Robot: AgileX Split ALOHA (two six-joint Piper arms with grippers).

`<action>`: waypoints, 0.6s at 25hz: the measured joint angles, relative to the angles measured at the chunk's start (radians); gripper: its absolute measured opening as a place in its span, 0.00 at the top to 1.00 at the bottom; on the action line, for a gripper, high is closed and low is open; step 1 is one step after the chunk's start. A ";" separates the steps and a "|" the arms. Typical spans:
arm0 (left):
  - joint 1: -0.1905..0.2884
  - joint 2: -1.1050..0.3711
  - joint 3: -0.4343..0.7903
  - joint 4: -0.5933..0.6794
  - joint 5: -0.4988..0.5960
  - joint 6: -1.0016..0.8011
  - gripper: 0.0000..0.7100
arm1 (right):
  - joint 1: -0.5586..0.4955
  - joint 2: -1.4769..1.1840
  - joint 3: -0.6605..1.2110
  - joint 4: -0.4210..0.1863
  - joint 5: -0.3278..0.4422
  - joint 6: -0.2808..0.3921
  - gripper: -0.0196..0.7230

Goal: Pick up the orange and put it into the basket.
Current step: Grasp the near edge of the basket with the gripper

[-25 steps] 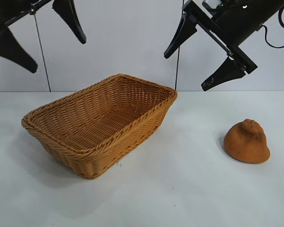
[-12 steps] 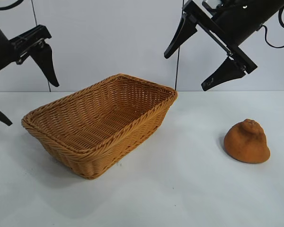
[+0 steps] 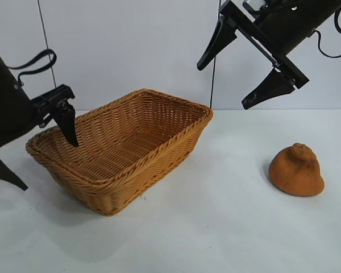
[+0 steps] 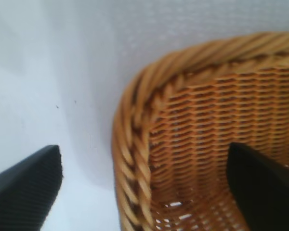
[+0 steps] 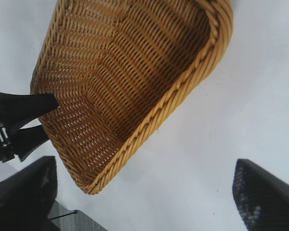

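Observation:
The orange (image 3: 296, 170), a dull brownish-orange lump with a bump on top, sits on the white table at the right, apart from the basket. The wicker basket (image 3: 176, 139) stands left of centre. My left gripper (image 3: 48, 165) is open and low at the basket's left corner, one finger inside the rim and one outside; the left wrist view shows the rim (image 4: 130, 144) between its fingers (image 4: 143, 151). My right gripper (image 3: 223, 86) is open and empty, high above the basket's far right corner. The right wrist view shows the basket (image 5: 183, 96), not the orange.
The white table (image 3: 216, 227) spreads in front of the basket and between the basket and the orange. A pale wall stands behind. The left gripper also shows in the right wrist view (image 5: 19, 120) at the basket's corner.
My left gripper has come down from high at the upper left to the basket's left corner, straddling the rim. The right gripper, basket and orange have not moved.

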 joint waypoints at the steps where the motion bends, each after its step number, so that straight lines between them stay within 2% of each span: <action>1: 0.000 0.000 0.000 -0.002 0.000 0.003 0.41 | 0.000 0.000 0.000 0.000 -0.001 0.000 0.06; 5: 0.000 0.001 0.000 -0.008 -0.004 0.005 0.86 | 0.000 0.000 0.000 0.000 -0.005 0.000 0.06; 10: 0.008 0.001 -0.035 -0.010 0.044 0.038 0.86 | 0.000 0.000 0.000 -0.001 -0.006 0.000 0.06; 15: 0.063 0.004 -0.169 0.002 0.189 0.211 0.86 | 0.000 0.000 0.000 -0.001 -0.005 0.000 0.06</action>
